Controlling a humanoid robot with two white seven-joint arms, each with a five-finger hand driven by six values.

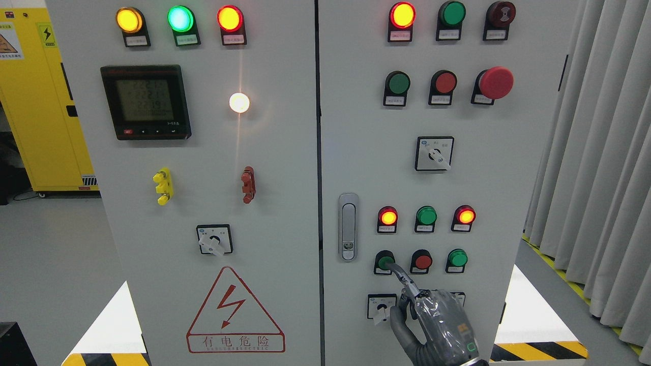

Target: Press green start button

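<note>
We judged the pressing step underway: our right hand (437,325) (index finger extended, others curled) touched the round green push button (385,262) low on the grey cabinet door (356,127), needing firm inward pressure next.

Round green start button (385,262), lower right door, fingertip-touched

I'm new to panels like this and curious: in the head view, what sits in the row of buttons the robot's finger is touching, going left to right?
Door latch handle → green button with the right hand's fingertip on it → red button → green button at the row's right end.
</note>
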